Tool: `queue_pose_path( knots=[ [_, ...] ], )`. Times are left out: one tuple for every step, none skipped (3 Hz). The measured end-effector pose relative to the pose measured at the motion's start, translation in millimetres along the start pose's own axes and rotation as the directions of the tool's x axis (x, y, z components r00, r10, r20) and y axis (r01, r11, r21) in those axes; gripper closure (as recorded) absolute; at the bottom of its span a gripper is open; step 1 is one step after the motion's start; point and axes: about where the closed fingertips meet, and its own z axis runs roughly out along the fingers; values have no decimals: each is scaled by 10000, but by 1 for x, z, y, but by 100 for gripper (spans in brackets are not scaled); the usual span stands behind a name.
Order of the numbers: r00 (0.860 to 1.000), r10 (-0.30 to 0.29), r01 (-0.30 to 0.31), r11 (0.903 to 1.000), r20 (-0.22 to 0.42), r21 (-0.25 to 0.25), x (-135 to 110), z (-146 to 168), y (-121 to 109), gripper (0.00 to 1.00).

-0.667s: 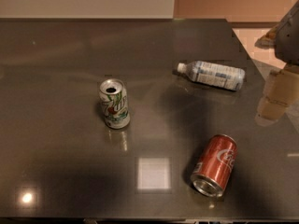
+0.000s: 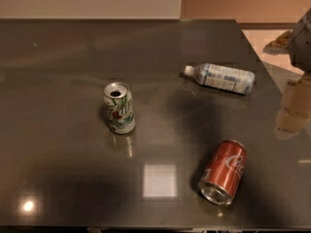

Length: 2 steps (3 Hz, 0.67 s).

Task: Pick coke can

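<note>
While gripper [image 2: 293, 109] hangs at rt edge, open, coke can [image 2: 223, 173] lies lower-left.

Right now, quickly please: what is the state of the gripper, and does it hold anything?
Gripper: at the right edge of the view, apart from the coke can, which lies on the table; it is open.

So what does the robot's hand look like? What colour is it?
The gripper shows at the right edge of the view. It is pale cream and blocky, a bit like a stack of little boxes. Above it is a rounded grey part of the arm. No cables or markings can be seen.
</note>
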Motion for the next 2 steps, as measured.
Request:
queue_pose_path(
  knots=[
    [9845, -1751, 1743, 9817, -41, -766, 3, 9, 30, 0],
    [9333, -3589, 3522, 9221, -140, -1605, 10, 31, 55, 0]
  ],
)
